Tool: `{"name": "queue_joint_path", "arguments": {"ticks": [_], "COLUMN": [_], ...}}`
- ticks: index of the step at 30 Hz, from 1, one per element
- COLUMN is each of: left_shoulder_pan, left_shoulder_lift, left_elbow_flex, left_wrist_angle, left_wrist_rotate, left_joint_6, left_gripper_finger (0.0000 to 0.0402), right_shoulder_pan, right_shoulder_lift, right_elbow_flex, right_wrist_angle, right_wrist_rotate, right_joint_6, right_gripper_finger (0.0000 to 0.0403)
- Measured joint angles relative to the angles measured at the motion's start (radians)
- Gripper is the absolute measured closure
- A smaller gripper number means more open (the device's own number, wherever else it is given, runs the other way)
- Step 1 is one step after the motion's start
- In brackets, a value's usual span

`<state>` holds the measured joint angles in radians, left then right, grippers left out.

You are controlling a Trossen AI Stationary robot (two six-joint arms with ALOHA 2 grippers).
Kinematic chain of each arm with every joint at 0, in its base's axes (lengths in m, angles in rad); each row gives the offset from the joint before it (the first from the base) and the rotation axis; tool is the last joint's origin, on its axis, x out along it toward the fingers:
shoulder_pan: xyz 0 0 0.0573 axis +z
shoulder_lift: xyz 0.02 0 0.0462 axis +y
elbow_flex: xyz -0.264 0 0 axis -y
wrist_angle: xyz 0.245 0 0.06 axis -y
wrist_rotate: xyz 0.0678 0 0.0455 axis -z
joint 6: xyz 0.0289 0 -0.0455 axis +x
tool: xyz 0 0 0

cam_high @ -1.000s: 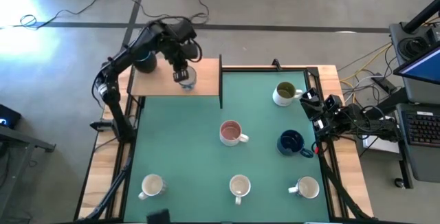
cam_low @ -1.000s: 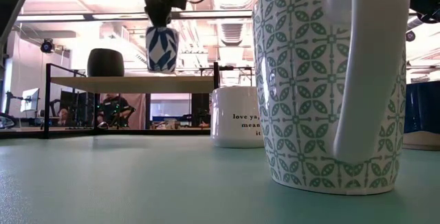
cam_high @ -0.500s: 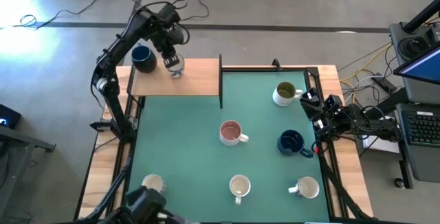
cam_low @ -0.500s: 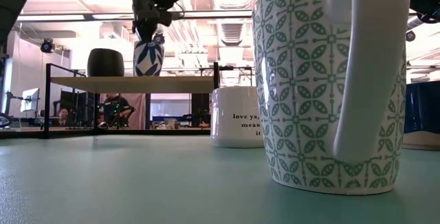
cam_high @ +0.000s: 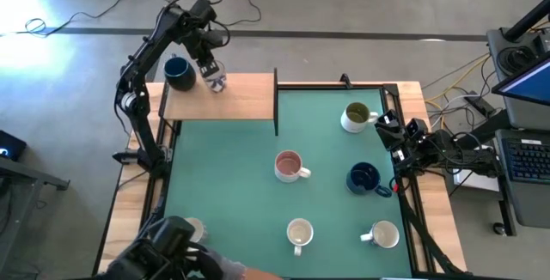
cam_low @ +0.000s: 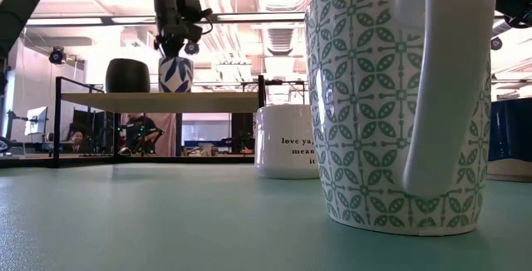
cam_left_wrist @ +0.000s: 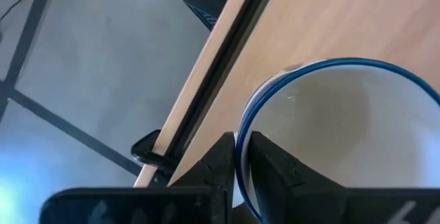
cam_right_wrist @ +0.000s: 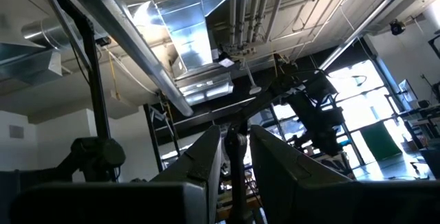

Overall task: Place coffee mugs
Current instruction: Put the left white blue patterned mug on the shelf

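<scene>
left end effector (cam_left_wrist: 236,157) pinching rim of blue-patterned mug (cam_high: 215,82) | mug on wooden shelf (cam_high: 249,104), just beside dark blue mug (cam_high: 178,73) | ceramic: stiff, smooth, breakable; rim hold suits | right end effector (cam_right_wrist: 236,157) parked, empty, fingers narrowly apart

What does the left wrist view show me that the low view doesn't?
Only the left wrist view shows the left gripper's fingers straddling the blue-rimmed mug's rim, with its white inside. Only the low view shows that mug's blue leaf pattern, its base at the wooden shelf, and the dark mug beside it. Both show mug, gripper and shelf.
</scene>
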<state>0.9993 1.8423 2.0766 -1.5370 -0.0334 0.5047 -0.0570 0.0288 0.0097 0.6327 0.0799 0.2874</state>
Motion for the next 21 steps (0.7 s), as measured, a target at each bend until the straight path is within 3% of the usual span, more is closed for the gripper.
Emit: {"name": "queue_joint_path", "arguments": {"ticks": [8,21], "left_shoulder_pan": [0.003,0.003], "left_shoulder_lift": [-0.001,-0.005], "left_elbow_flex": [0.000,0.011], "left_wrist_angle": [0.006,0.010], "left_wrist_rotate": [-0.013,-0.010], "left_joint_6": [0.030,0.175], "left_gripper_finger": [0.0358,0.0364], "right_shoulder_pan": [0.000,0.000], "right_shoulder_lift": [0.000,0.000], "right_elbow_flex": [0.000,0.000], "right_wrist_angle": [0.000,0.000], "right_wrist_rotate": [0.000,0.000], "right_joint_6": [0.000,0.000], "right_gripper_finger": [0.0335,0.0335]}}
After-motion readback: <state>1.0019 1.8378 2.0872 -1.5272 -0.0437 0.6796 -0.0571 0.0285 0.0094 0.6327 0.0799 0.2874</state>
